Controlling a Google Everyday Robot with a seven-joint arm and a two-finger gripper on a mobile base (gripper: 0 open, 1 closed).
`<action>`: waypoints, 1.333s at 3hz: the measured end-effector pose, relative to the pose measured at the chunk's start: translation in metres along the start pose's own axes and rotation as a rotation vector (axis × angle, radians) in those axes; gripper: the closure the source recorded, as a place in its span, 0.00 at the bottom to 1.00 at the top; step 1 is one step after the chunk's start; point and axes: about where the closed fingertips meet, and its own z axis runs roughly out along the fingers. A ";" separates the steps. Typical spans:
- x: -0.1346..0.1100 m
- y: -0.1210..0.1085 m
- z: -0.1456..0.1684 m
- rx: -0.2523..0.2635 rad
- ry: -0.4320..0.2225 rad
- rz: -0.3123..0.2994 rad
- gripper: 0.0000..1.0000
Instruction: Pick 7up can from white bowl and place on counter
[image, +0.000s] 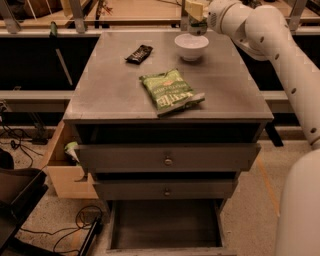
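The white bowl (191, 47) stands at the back right of the grey counter (115, 85), and its inside shows plain white. My gripper (193, 29) hangs just above the bowl's rim at the top edge of the view, on the white arm that reaches in from the right. It is shut on a small silver-green thing, the 7up can (195, 26), which is mostly hidden by the fingers and is lifted clear of the bowl.
A flat green chip bag (170, 91) lies at the counter's middle front. A dark snack bar (139, 54) lies left of the bowl. The bottom drawer (165, 230) is pulled open. A wooden box (62, 170) sits at the left, and my white body (300, 210) at the right.
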 end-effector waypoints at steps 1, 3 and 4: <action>-0.012 0.044 -0.030 -0.114 -0.030 -0.063 1.00; -0.017 0.192 -0.066 -0.511 -0.046 -0.104 1.00; -0.016 0.244 -0.072 -0.705 -0.021 -0.056 1.00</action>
